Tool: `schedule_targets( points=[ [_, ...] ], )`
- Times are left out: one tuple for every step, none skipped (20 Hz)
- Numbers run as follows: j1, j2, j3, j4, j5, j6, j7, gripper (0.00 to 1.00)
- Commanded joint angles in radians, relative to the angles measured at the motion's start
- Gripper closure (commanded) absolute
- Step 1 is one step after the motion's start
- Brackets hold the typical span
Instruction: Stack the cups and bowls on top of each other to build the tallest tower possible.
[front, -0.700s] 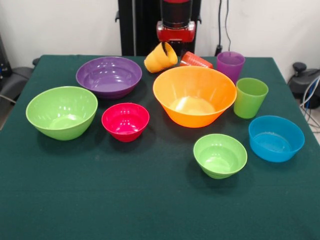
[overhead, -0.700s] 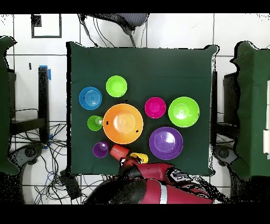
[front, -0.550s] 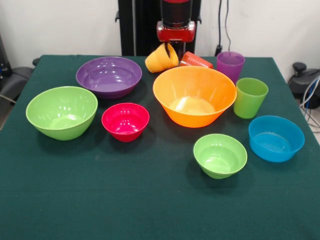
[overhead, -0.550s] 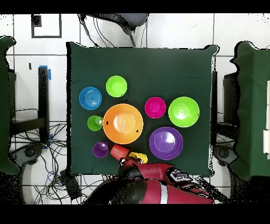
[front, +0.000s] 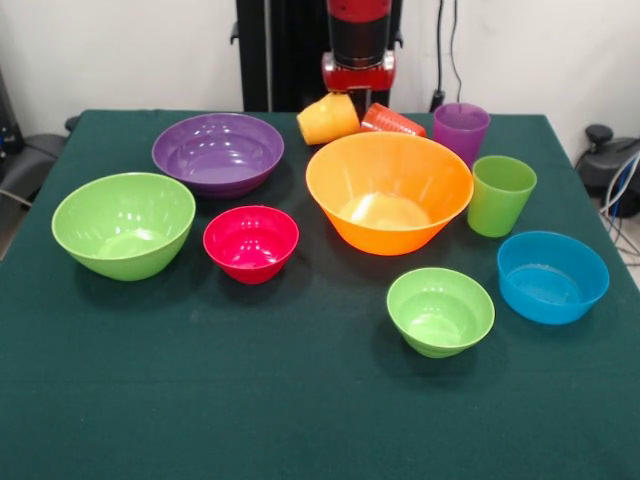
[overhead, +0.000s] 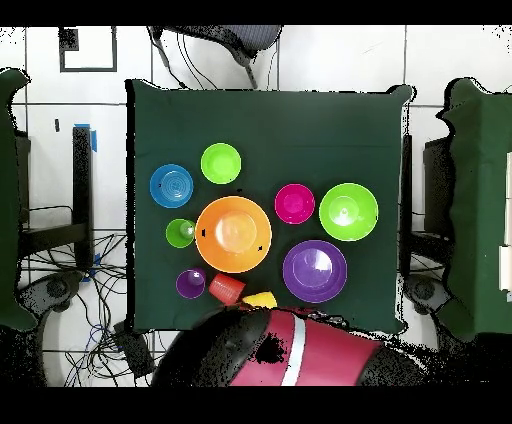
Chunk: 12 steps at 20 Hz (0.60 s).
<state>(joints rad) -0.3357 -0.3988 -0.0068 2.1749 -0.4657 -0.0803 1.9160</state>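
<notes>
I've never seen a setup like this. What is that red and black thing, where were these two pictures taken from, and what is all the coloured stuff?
It is a robot arm. One picture faces it across a green table; the other looks straight down. On the table stand six bowls: orange bowl, purple bowl, big green bowl, red bowl, small green bowl and blue bowl. A purple cup and a green cup stand upright; a yellow cup and an orange-red cup lie tipped under the arm. Whether anything is held cannot be seen.
</notes>
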Motion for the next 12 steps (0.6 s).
schedule_targets(
  points=[
    [0.011,0.157,0.013,-0.149,-0.090,-0.124,0.057,1.00],
    [0.001,0.161,0.013,-0.149,-0.100,-0.129,0.054,1.00],
    [-0.013,0.168,0.009,-0.152,-0.118,-0.135,0.048,1.00],
    [-0.026,0.175,0.006,-0.156,-0.136,-0.140,0.043,1.00],
    [-0.055,0.168,0.018,-0.150,-0.161,-0.132,0.036,1.00],
    [-0.083,0.162,0.030,-0.144,-0.186,-0.125,0.029,1.00],
    [-0.139,0.150,0.055,-0.128,-0.230,-0.120,0.018,1.00],
    [-0.155,0.146,0.064,-0.125,-0.247,-0.111,0.018,1.00],
    [-0.181,0.138,0.078,-0.119,-0.266,-0.097,0.015,1.00],
    [-0.194,0.128,0.087,-0.115,-0.278,-0.079,0.016,1.00],
    [-0.230,0.103,0.119,-0.097,-0.289,-0.043,0.007,1.00],
    [-0.253,0.088,0.141,-0.088,-0.298,-0.019,0.006,1.00]
  ],
)
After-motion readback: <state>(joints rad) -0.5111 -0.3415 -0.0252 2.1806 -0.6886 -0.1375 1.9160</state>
